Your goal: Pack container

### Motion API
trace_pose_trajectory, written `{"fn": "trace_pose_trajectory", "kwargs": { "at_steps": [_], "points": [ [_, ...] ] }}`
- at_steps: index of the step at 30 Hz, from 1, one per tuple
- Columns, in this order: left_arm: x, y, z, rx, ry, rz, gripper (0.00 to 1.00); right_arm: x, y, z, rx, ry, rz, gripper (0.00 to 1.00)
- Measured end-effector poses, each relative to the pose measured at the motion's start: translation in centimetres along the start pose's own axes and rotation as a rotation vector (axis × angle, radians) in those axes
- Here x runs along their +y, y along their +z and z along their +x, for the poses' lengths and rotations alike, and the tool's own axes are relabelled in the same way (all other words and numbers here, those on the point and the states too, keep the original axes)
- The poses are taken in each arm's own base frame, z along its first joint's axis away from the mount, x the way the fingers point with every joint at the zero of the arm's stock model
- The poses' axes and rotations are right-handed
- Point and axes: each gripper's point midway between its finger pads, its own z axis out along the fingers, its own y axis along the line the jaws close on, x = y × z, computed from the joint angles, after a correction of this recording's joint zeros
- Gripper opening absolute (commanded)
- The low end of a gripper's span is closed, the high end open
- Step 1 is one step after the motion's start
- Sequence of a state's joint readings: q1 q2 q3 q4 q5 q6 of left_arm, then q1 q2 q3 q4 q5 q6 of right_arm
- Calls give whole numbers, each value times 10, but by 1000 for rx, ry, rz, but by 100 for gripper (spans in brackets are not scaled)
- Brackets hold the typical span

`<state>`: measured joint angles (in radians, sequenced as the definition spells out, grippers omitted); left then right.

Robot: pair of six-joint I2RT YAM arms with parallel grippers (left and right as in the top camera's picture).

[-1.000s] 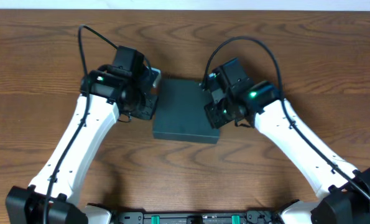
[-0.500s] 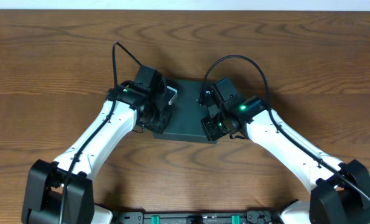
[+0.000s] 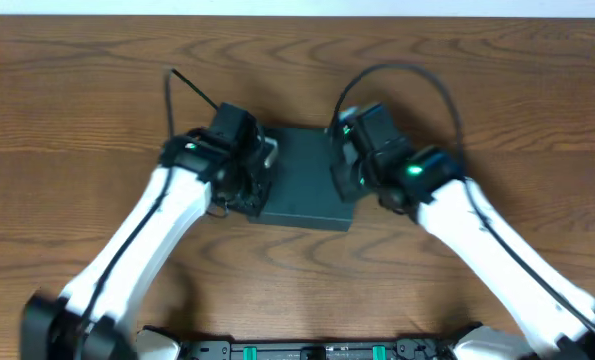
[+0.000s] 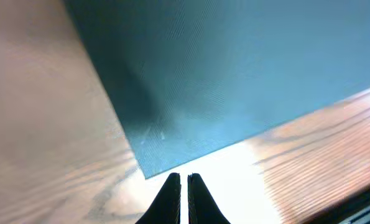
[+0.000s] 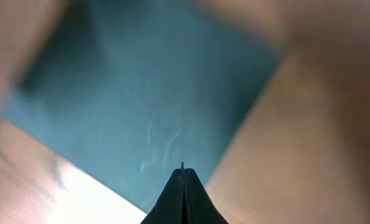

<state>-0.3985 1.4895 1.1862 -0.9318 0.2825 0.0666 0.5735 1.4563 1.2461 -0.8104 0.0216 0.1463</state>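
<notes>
Lying near the middle of the wooden bench (image 3: 67,90), the dark teal container (image 3: 302,185) shows its flat top. 2 arms flank it: the left arm (image 3: 147,230) reaches its left edge, the right arm (image 3: 477,230) its right edge. In the left wrist view, the left jaws are clenched on nothing, their tips just off a corner of the container over bare wood. In the right wrist view, the right jaws are likewise clenched and empty, above the container's top near one edge.

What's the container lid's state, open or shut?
Shut. The container shows a flat, unbroken teal top in all three views; no raised flap or interior visible.
</notes>
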Motion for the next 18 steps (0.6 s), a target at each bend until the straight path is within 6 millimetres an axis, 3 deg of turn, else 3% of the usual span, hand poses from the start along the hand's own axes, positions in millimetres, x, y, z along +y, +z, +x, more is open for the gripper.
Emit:
{"fn": "trace_pose_trajectory", "kwargs": {
  "at_steps": [2, 4, 6, 9, 14, 18],
  "points": [
    [-9, -37, -19, -129, 23, 0, 6, -7, -40, -32, -138, -11, 43, 1],
    [-18, -87, -34, -293, 55, -9, 6, -12, -81, -55, -260, -16, 70, 1],
    [-24, -134, -36, -438, 82, -38, 9, -15, -119, -69, -366, -16, 85, 2],
    [-24, -194, -22, -627, 94, -113, 12, -21, -175, -78, -508, -4, 101, 2],
    [-12, -256, 25, -815, 60, -250, 17, -37, -254, -64, -689, 19, 158, 1],
    [-3, -277, 69, -877, 32, -318, 17, -52, -285, -24, -691, 20, 208, 1]
  ]
}}
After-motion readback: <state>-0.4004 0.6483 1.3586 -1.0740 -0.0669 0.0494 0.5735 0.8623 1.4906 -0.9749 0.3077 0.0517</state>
